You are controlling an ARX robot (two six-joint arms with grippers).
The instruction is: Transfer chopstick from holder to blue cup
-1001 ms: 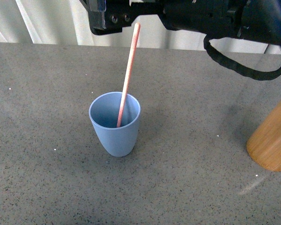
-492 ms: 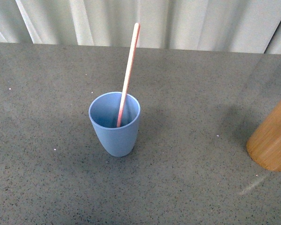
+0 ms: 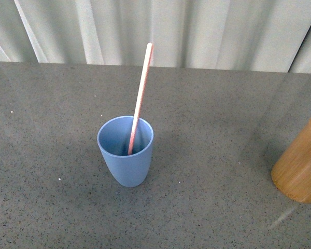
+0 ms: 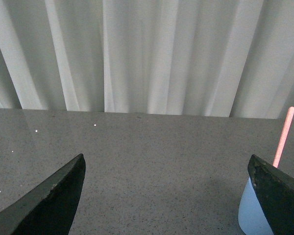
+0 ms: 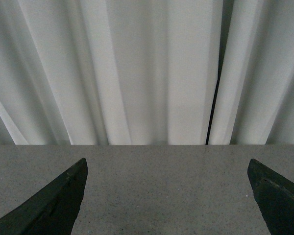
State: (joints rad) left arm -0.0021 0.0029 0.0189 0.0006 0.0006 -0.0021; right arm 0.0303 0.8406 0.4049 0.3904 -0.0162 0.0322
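Note:
The blue cup [image 3: 125, 150] stands upright on the grey table, left of centre in the front view. One pale pink chopstick [image 3: 140, 101] leans inside it, its top past the rim. The tan holder [image 3: 299, 162] sits at the right edge, partly cut off, its inside barely showing. Neither arm shows in the front view. My left gripper [image 4: 166, 196] is open over bare table; beside one of its fingers [image 4: 279, 196] I see the blue cup [image 4: 250, 213] and the chopstick [image 4: 284, 137]. My right gripper [image 5: 166, 196] is open with nothing between its fingers.
The grey speckled table [image 3: 212, 124] runs back to pale pleated curtains [image 3: 197, 31]. A light streak [image 3: 281, 217] lies on the table in front of the holder.
Earlier a black arm hung above the chopstick at the top of the front view; it has left the view. The view has tilted, so the cup and holder sit slightly lower.

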